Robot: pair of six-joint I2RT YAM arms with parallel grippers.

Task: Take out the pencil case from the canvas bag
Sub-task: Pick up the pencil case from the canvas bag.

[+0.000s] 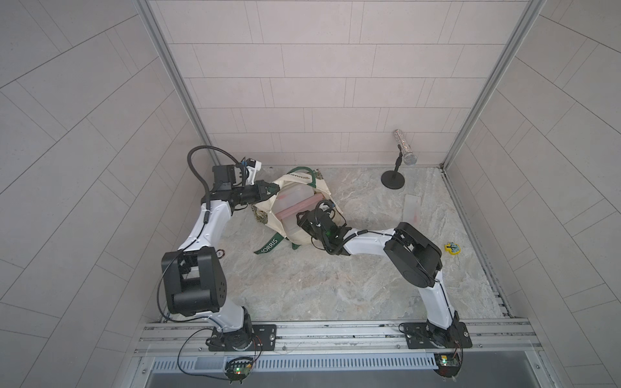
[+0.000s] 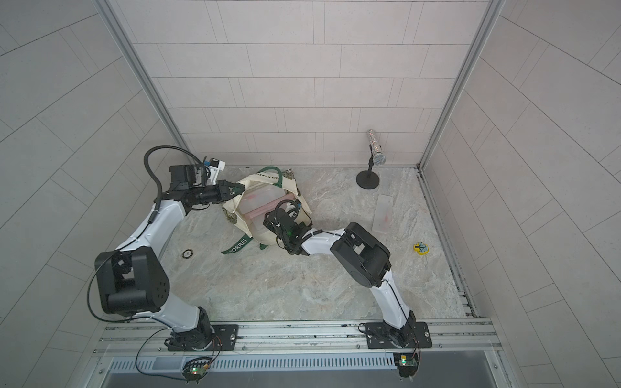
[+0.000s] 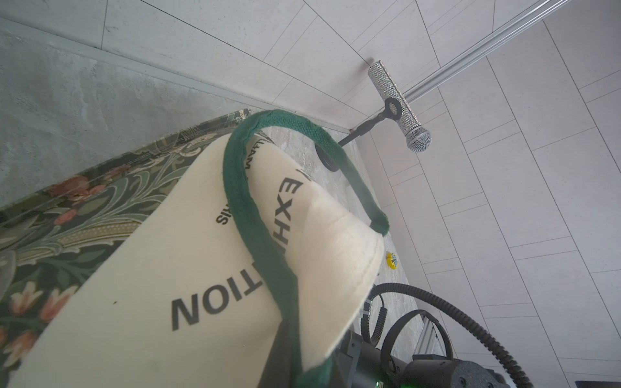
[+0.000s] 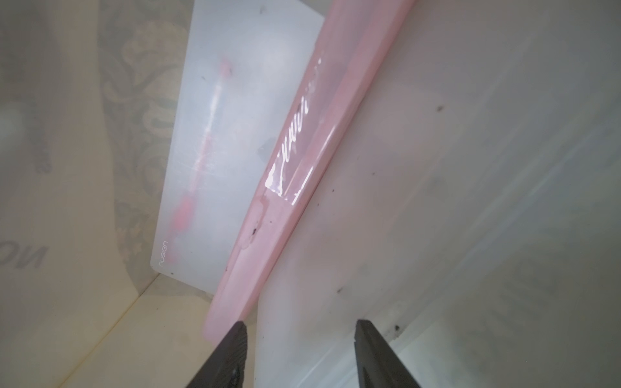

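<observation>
The canvas bag lies in both top views at mid-table with its mouth pulled open, one green "MORRIS" strap trailing on the table. My left gripper is shut on the bag's far-left rim by the other green handle, and its dark jaws show at the bottom of the left wrist view. Inside the bag lies the pencil case, translucent white with a pink spine. My right gripper reaches into the bag mouth. Its two dark fingers stand on either side of the case's near white edge.
A glittery microphone on a black round stand stands at the back right. A flat translucent case and a small yellow toy lie on the right of the table. A small dark ring lies by the left arm. Tiled walls enclose three sides.
</observation>
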